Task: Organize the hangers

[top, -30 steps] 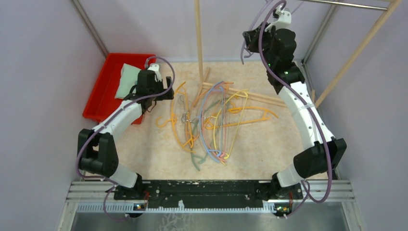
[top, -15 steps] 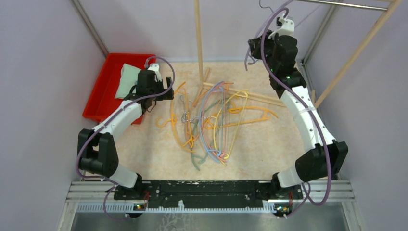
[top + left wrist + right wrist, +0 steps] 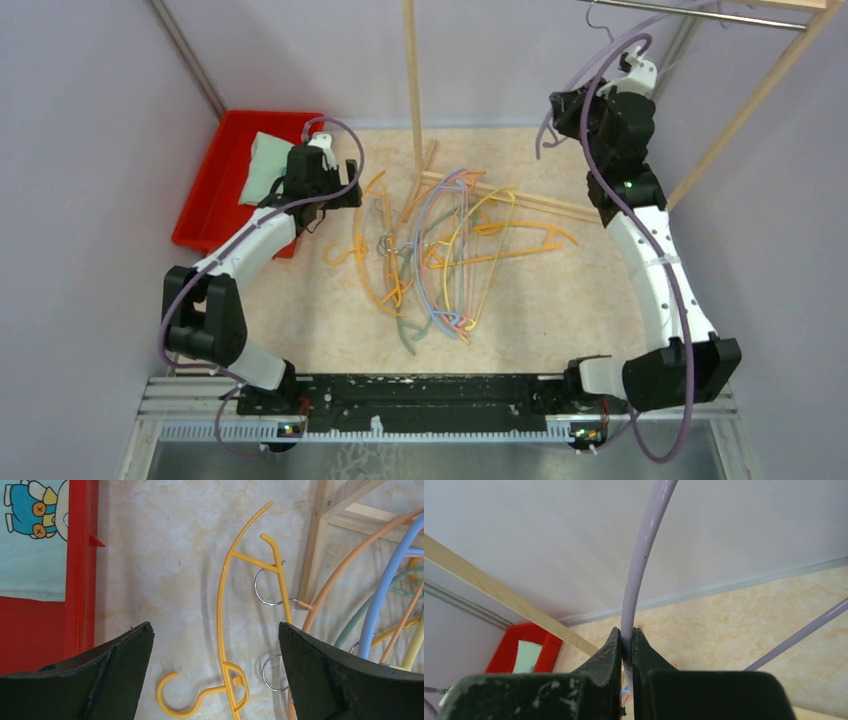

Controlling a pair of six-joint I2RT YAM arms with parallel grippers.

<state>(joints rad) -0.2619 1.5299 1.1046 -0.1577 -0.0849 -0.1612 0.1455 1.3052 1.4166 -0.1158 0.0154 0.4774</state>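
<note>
Most hangers point(image 3: 440, 250) lie tangled mid-table, around the foot of a wooden pole point(image 3: 411, 80). One lavender hanger point(image 3: 640, 565) is aloft: the right gripper point(image 3: 626, 639) is clamped on its thin arm, raised near the metal rod point(image 3: 700, 11). The left gripper point(image 3: 214, 628) hovers low with its jaws wide apart over an orange hanger point(image 3: 220, 595), beside the red tray point(image 3: 80, 580).

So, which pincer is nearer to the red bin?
Left. The left pincer hangs open just right of the bin; the right pincer is high at the far right, shut on a lavender hanger.
</note>
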